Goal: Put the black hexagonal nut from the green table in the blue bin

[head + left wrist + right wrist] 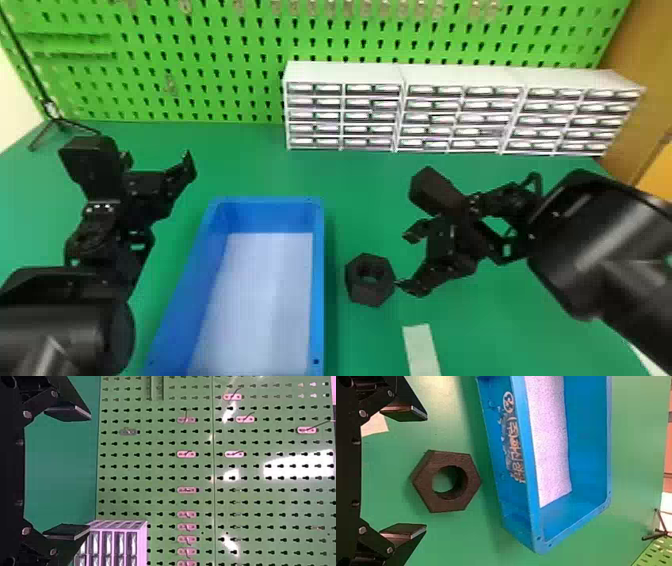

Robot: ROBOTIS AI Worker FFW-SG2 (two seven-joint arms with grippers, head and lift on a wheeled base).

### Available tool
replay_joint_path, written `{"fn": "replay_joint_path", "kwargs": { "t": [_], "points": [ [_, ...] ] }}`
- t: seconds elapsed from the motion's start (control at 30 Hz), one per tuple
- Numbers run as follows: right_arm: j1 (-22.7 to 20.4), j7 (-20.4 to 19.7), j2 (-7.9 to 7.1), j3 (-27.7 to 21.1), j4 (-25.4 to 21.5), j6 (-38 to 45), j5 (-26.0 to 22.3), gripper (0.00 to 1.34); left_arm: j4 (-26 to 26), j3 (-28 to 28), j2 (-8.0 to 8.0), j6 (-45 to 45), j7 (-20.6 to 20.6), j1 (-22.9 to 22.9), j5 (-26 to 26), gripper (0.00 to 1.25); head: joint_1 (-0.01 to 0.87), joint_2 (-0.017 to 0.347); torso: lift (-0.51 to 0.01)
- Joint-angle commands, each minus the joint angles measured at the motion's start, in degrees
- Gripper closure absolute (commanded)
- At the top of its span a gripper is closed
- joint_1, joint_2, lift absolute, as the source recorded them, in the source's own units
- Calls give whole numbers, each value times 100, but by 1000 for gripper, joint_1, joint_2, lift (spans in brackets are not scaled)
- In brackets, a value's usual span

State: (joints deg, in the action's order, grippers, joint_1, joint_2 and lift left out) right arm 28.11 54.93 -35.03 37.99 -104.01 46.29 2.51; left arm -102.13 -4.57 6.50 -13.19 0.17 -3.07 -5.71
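The black hexagonal nut (367, 298) is lying flat on the green table (350, 180), its hole facing up, between the blue bin (318, 280) and the right gripper (404, 261). The fingers of the right gripper are standing wide apart and are holding nothing; they are pointing toward the nut, near to it. On the other side of the bin, the left gripper (158, 156) is also keeping its fingers wide open, with nothing between them. White drawer units (345, 72) are standing before the green pegboard (225, 65).
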Motion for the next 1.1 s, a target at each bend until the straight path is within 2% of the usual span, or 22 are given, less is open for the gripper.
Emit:
{"fn": "replay_joint_path", "kwargs": {
  "t": [0.0, 0.23, 0.47, 0.83, 1.07],
  "points": [
    [160, 0, 84, 253, 30, -94, 268, 298, 17, 0, 0, 0, 0, -1, 0, 274, 686, 28, -96],
    [353, 62, 180, 675, 65, -208, 918, 295, 17, 9, 0, 0, 0, -1, -9, 274, 686, 28, -96],
    [547, 167, 295, 965, 249, -357, 1340, 294, 17, 9, 0, 0, 9, -9, -9, 275, 686, 28, -96],
    [898, 158, 295, 1580, 513, -480, 1217, 292, 44, 9, 0, 0, 0, -44, -9, 277, 686, 28, -96],
    [960, 158, 303, 1764, 680, -524, 1173, 292, 53, 9, 0, 0, 0, -62, 0, 279, 686, 28, -96]
  ]
}}
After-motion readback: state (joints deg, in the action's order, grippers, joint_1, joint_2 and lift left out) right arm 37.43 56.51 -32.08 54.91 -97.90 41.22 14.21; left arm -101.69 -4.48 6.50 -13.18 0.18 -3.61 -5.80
